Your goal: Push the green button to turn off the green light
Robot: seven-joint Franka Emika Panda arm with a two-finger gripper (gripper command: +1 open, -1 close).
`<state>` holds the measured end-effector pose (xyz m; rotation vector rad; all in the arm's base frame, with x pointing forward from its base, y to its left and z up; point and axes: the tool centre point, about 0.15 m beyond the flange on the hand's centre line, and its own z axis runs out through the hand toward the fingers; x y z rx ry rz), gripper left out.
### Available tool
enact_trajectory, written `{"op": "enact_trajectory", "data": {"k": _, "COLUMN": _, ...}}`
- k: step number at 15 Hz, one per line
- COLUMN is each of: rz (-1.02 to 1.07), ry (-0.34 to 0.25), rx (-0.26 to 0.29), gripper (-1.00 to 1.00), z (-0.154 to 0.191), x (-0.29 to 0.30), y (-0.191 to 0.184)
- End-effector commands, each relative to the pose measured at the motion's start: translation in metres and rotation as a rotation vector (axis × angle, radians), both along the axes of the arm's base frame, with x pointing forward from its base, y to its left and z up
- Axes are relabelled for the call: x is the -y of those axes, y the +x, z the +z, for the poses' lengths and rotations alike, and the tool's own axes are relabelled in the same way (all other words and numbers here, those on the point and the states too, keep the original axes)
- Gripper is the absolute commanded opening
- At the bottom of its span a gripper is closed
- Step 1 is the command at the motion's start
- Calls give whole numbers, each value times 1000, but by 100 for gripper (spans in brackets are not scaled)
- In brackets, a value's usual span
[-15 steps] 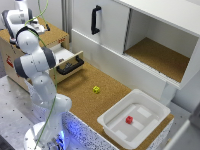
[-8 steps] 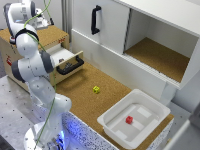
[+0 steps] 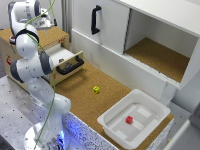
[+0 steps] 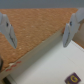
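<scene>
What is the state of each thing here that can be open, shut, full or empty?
Drawer: pulled open.
Sliding cabinet door: slid aside, compartment open and empty.
White bin: holds one red cube.
Yellow cube: loose on the counter.
Gripper: jaws open, holding nothing.

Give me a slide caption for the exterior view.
Panda arm reaching over the open drawer; yellow cube on cork, red cube in white bin.

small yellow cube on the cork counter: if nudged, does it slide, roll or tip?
The small yellow cube looks flat-faced and sits flat, so it would probably slide or tumble, not roll. It looks tiny, so likely light. The cork-like counter looks grippy, so it may catch and tip.
</scene>
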<state>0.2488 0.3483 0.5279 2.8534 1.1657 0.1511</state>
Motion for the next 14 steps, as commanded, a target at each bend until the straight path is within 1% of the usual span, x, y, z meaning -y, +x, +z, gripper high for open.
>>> {"op": "enact_trajectory", "data": {"k": 1, "rz": -318, "ry": -16, "rx": -2, "gripper": 100, "z": -15, "x": 46, "y": 28}}
{"op": "enact_trajectory", "data": {"k": 2, "rz": -380, "ry": -8, "rx": -7, "gripper": 100, "z": -18, "x": 53, "y": 30}}
{"op": "enact_trajectory", "data": {"k": 14, "rz": -380, "ry": -8, "rx": -7, "gripper": 100, "z": -18, "x": 53, "y": 30}}
